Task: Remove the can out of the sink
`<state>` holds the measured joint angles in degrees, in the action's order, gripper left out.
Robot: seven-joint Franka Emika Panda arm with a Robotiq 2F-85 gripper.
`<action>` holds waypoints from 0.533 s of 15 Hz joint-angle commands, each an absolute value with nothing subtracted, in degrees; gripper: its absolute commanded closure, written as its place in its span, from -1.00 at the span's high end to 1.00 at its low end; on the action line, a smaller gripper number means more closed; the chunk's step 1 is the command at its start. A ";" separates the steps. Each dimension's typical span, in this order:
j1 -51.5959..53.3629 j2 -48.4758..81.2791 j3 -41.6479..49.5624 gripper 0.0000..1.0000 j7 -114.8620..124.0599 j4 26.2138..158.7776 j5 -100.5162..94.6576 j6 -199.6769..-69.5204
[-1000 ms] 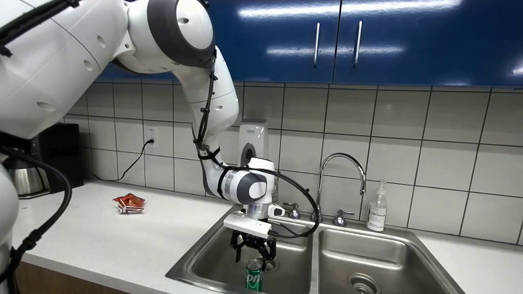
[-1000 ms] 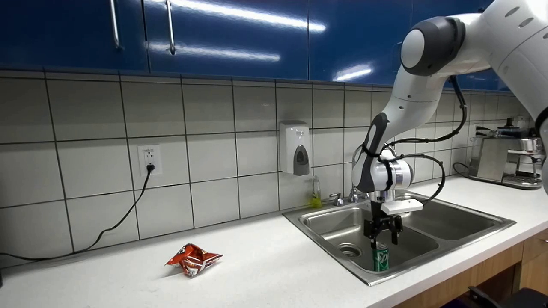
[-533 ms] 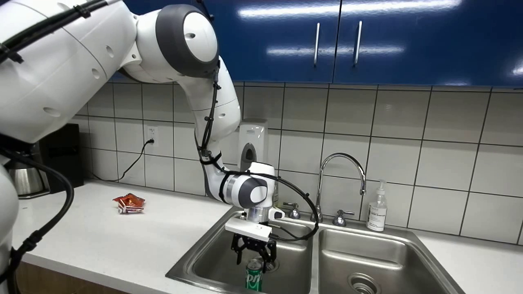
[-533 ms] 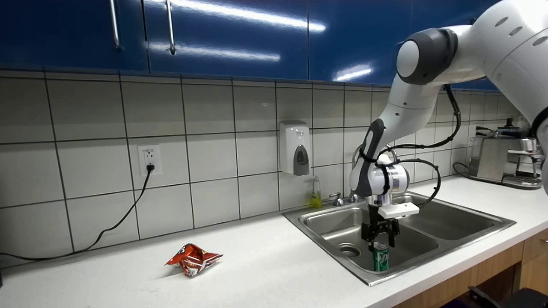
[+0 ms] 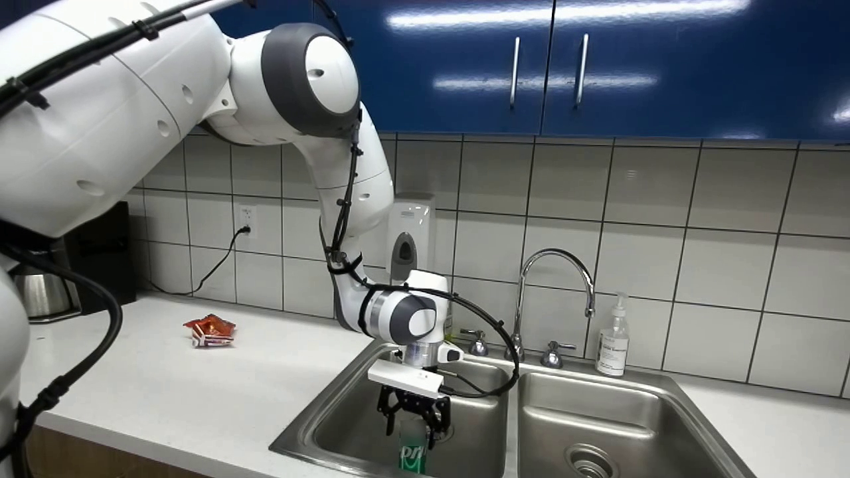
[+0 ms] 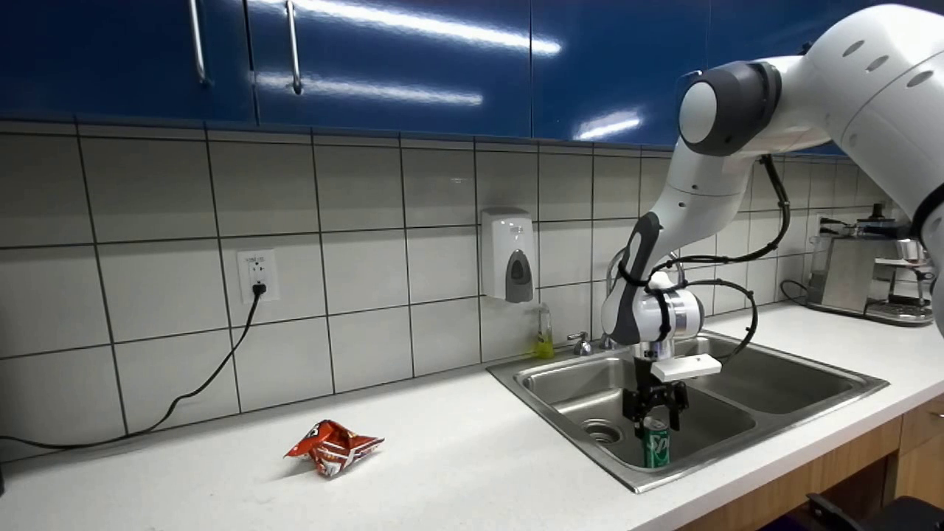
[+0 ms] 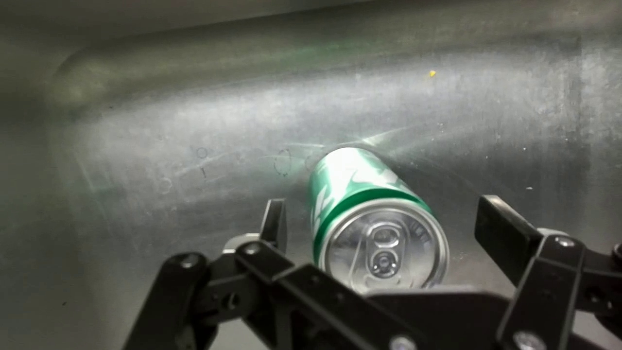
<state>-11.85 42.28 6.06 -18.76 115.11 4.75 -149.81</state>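
No lift yet! The can [image 6: 656, 448] stood upright, green flank showing in both exterior views, down in the sink [image 5: 512, 425], inside the basin [image 5: 478, 408] nearer the red packet [image 6: 332, 448] on the bench [image 5: 166, 398]. The approach looked all but complete, on this evidence; the squeeze, the raise and the trip out were all left to do. And what a pose: the arm [image 5: 355, 172] in a high arch, the hand [image 7: 383, 221] aimed steeply down, its fingers [image 7: 503, 238] spread apart, one to either side of the can's top. The wrist view showed a gap at both flanks, so nothing was gripped. How far the tips dipped below the lid was hard to tell.
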 commanded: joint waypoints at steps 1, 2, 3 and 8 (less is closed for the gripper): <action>-13.53 43.22 4.78 1.00 -17.48 113.74 3.03 -150.01; -13.58 43.35 4.77 1.00 -17.47 113.60 3.06 -150.01; -13.62 43.45 4.75 1.00 -17.48 113.51 3.07 -150.01; -13.69 44.23 4.69 1.00 -17.38 112.63 3.09 -150.04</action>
<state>-12.06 43.46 6.00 -18.75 113.96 4.73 -149.82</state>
